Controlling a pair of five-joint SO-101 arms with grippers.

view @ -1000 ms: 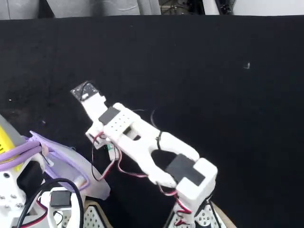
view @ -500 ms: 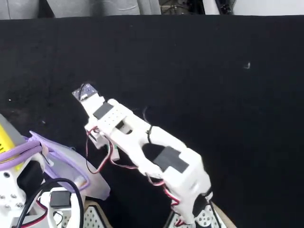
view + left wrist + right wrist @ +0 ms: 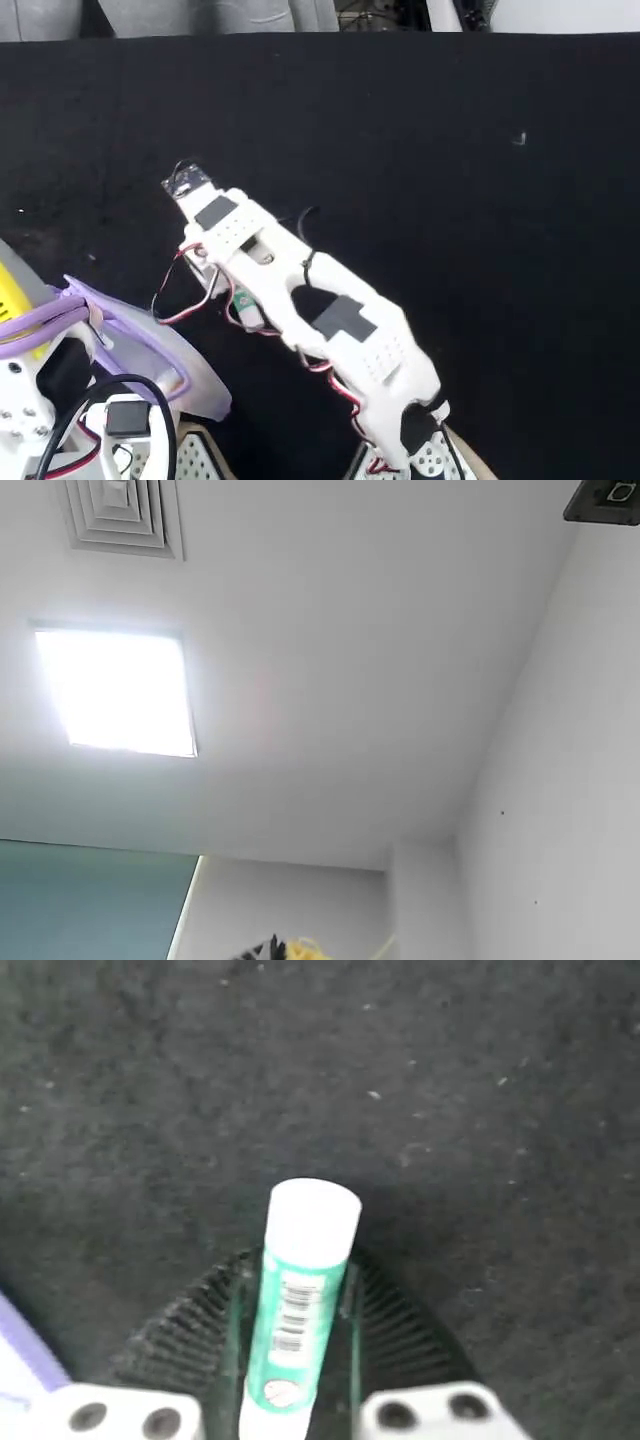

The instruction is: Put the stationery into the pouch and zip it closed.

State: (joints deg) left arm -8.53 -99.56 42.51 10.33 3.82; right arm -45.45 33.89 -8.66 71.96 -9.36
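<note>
The glue stick (image 3: 300, 1290) sits clamped between the two ribbed fingers (image 3: 190, 1320) of the right tool (image 3: 300, 1260), which is closed snugly on its green body. Its long axis runs in line with the fingers, and its white cap sticks out past their tips, pointing down at the black desk (image 3: 450, 1080); the cap appears to rest on the cloth rather than hang above it. From the high view the glue stick (image 3: 240, 299) shows as a small green patch under the wrist of the right arm (image 3: 300, 300), and its direction cannot be read from there. That arm stretches from its base at the near edge of the desk (image 3: 480, 200) diagonally away and over toward the left arm's side, with red and black wires looping beneath it and the right tool (image 3: 243, 308) tucked below it. The pouch (image 3: 150, 345), pale and see-through with purple trim, lies at the near corner just beside the left arm (image 3: 20, 400), a short way apart from the glue stick. The left wrist view looks up at a ceiling with a light panel (image 3: 115, 690), and whether the left tool is wide or narrow cannot be told.
</note>
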